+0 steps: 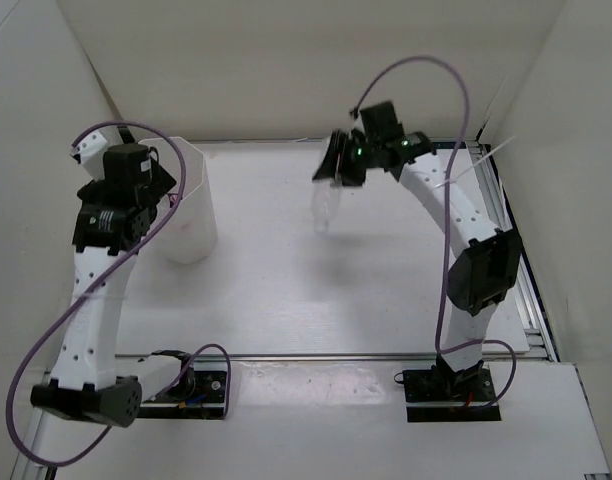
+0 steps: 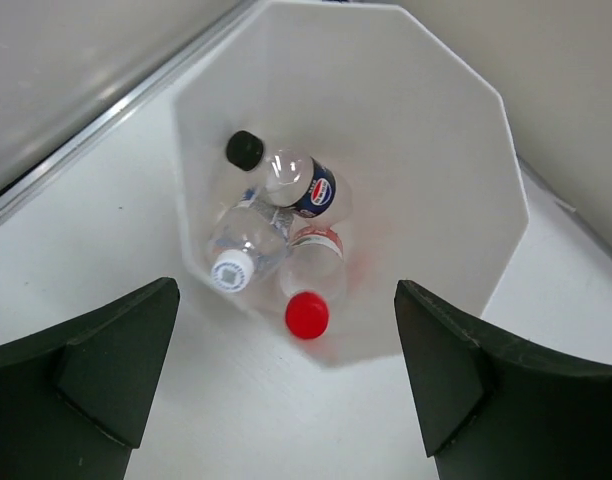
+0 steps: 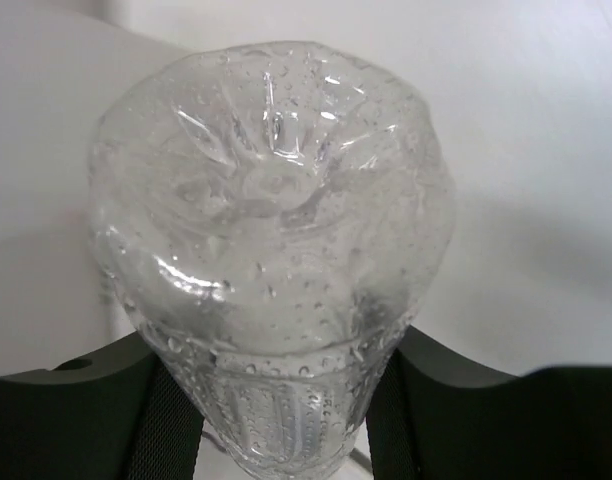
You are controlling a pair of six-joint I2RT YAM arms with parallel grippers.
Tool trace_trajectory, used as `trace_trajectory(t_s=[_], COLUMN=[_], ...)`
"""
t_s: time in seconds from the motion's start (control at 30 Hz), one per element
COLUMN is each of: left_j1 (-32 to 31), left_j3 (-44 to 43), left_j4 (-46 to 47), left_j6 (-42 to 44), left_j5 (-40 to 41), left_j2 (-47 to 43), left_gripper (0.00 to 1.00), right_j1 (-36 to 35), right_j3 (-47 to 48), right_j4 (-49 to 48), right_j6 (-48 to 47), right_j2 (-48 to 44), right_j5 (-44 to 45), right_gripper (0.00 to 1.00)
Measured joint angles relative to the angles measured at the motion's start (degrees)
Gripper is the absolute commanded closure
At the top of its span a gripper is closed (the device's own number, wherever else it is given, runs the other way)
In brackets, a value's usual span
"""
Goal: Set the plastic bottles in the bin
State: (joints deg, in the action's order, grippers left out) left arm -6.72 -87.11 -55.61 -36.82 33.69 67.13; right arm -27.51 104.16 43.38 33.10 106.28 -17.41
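Near edge: the left arm base and right arm base sit well apart on the near strip of the table.
Open room: white tabletop shows between the two arms, from the bases up to the far wall. A metal rail bounds the right side.
Bin: the bin stands upright at the far left of the table, near the left wall, with its faceted mouth facing up.
Left gripper: the left gripper hangs above the bin's mouth with its fingers spread wide.
Bottles in bin: the black-capped bottle with a blue label, the white-capped bottle and the red-capped bottle rest at the bottom, touching one another. All three caps point up toward the opening. The black-capped one leans, its cap tipped toward the bin's wall.
Right gripper: the right gripper is at the far centre-right, pinching the ribbed body of the held bottle.
Held bottle: it is clear and unlabelled, with droplets inside, and well apart from the bin to its right. Its long axis runs on past the fingertips, base end up by the wrist camera, cap end pointing toward the near side in the overhead view. The cap is hidden, and the bottle hangs clear of the table.
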Motion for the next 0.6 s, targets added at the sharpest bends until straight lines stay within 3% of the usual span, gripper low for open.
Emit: trace_trajectory(t_s=[0.1,0.17,0.4,0.6], left_j1=[0.0,0.0,0.0,0.0], left_j3=[0.0,-0.1,-3.5,-3.3], left_j4=[-2.8,-4.6,-14.0,-19.5], left_j6=[-0.6,-1.2,-3.7,-3.6], left_j5=[1.4,2.2,3.4,1.8], left_j2=[-6.4,-10.6,-17.5,-17.5], left_gripper=[0.00,0.00,0.00,0.00], right_j1=[-0.5,-1.5,-12.0,-21.3], right_j3=[18.1,24.9,34.5,32.9], right_j4=[-5.6,-13.7,-28.8,-34.9], right_j6=[3.8,6.8,8.6,5.2], right_j2=[3.2,5.0,17.4,23.8], right_j5=[-4.4,-6.7,-7.0,-1.2], right_gripper=[0.74,0.74,0.75,0.77])
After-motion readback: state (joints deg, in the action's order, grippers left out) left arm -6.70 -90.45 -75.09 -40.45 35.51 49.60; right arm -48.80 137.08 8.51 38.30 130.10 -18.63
